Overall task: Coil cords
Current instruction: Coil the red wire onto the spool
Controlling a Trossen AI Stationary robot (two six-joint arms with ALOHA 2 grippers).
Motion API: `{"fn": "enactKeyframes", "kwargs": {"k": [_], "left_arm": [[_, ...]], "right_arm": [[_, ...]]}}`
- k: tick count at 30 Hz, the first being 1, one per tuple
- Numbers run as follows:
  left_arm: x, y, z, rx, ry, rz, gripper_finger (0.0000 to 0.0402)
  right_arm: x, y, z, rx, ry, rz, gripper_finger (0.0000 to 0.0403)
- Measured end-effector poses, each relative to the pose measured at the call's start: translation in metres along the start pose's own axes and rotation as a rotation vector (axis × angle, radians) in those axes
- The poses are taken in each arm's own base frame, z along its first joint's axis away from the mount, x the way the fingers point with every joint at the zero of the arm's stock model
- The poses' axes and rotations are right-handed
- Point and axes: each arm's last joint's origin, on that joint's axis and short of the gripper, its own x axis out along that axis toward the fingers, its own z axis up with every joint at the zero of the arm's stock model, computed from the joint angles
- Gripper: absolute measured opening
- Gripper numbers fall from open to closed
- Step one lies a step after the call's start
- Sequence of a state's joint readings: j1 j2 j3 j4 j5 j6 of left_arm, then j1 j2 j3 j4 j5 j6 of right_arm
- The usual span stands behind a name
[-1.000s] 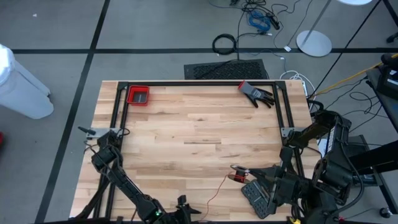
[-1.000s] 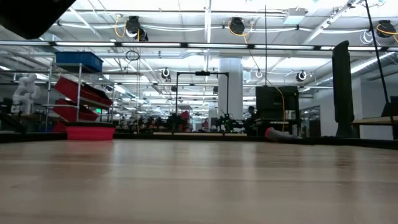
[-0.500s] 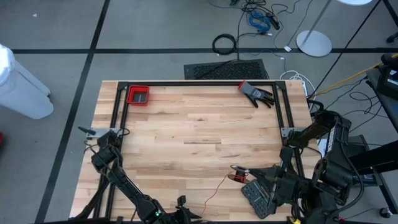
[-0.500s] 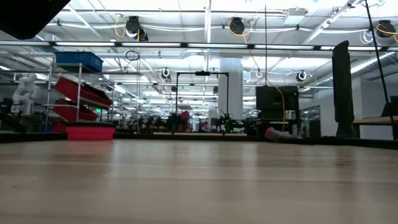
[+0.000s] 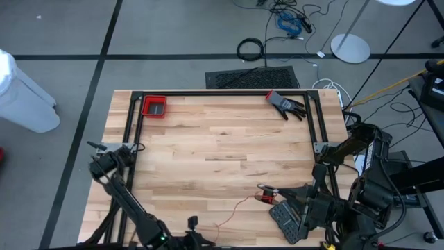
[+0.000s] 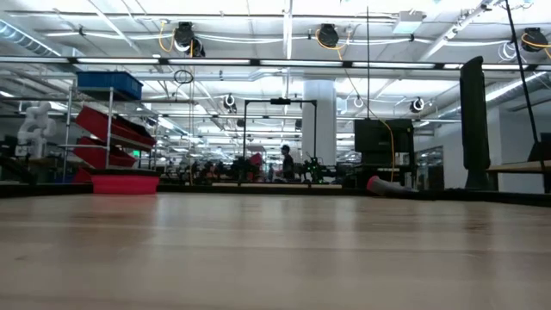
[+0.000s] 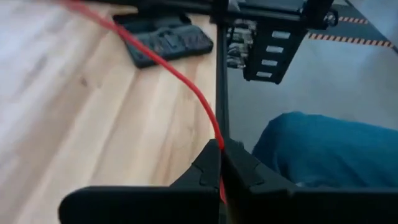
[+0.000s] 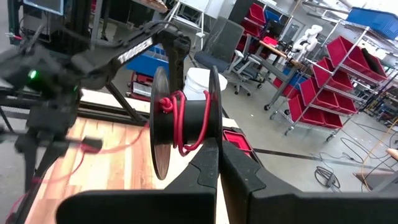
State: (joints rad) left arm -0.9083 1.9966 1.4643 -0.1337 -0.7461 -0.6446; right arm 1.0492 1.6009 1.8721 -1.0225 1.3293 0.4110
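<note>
High view shows one thin red cord (image 5: 239,208) trailing across the lower middle of the wooden tabletop (image 5: 222,139) toward one small black spool (image 5: 266,198) at lower right, plus one red bin (image 5: 154,106) at upper left and one dark glove (image 5: 286,105) at upper right. At the bottom edge, left of centre, the left end effector (image 5: 191,222) is clenched on the red cord, which runs out from between its fingertips (image 7: 208,165) in the left wrist view. In the right wrist view the right end effector (image 8: 219,163) is clenched on the spool (image 8: 183,121), with several red turns wound around its hub.
</note>
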Motion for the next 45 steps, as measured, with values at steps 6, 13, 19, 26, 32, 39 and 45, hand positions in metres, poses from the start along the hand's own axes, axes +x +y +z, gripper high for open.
{"fn": "enactKeyframes", "kwargs": {"k": [6,13,19,26,32,39,45], "left_arm": [[-0.042,0.017,0.041,0.059,-0.028,0.043,0.0003],[-0.091,0.046,0.087,0.123,-0.104,0.099,0.0002],[-0.133,0.075,0.123,0.140,-0.185,0.122,0.0002],[-0.167,0.109,0.154,0.167,-0.266,0.163,0.0002],[-0.189,0.143,0.178,0.162,-0.325,0.223,0.0002],[-0.209,0.183,0.200,0.157,-0.401,0.371,0.0002],[-0.214,0.201,0.221,0.303,-0.457,0.505,0.0001]], "right_arm": [[0.000,0.000,0.000,0.000,0.000,0.000,0.0000],[0.000,0.000,0.000,0.000,0.000,-0.001,0.0000],[0.000,0.000,0.000,0.000,0.000,0.000,0.0000],[0.000,0.000,0.000,0.000,0.000,0.000,0.0000],[0.000,0.000,0.000,0.000,0.000,-0.001,0.0000],[0.000,0.000,0.000,-0.001,0.000,-0.001,0.0000],[0.001,0.000,0.000,-0.003,0.001,-0.003,0.0000]]}}
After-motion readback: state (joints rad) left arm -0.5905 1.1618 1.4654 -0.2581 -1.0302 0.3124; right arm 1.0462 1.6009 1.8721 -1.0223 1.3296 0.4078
